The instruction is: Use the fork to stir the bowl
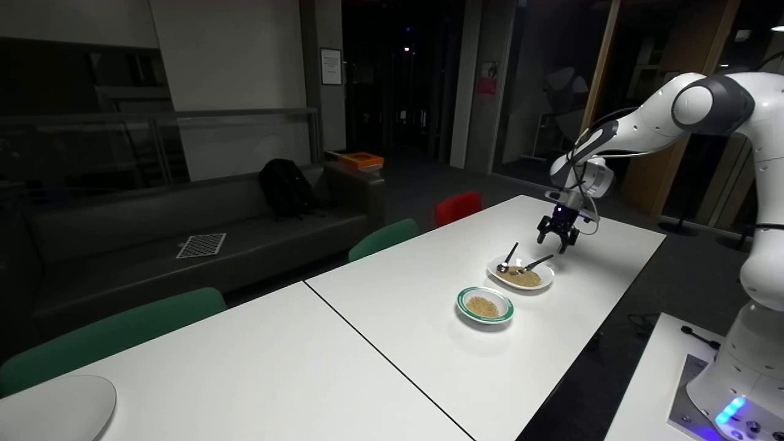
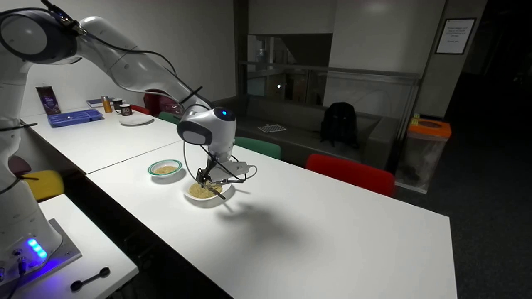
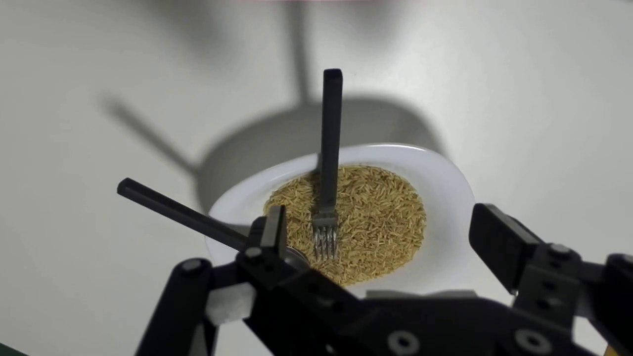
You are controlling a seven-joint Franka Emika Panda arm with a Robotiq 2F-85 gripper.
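Slender black-handled fork (image 3: 329,164), silver metal tines. Small round green-rimmed bowl (image 1: 503,304), white inner wall. Plain white oval dish (image 3: 446,207). Slim golden-tan grains (image 3: 373,222). White bench (image 1: 404,288).

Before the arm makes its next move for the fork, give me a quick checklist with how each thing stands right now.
1. Gripper open and holding nothing: ok.
2. Fork handle exposed: ok, it juts past the rim of the white dish.
3. Fork gripped for stirring: not ok, not yet held.
4. Spoon clear of the jaws: ok, though a finger covers part of it in the wrist view.
5. Green-rimmed bowl upright with grain inside: ok, and it stands apart from the dish in both exterior views.
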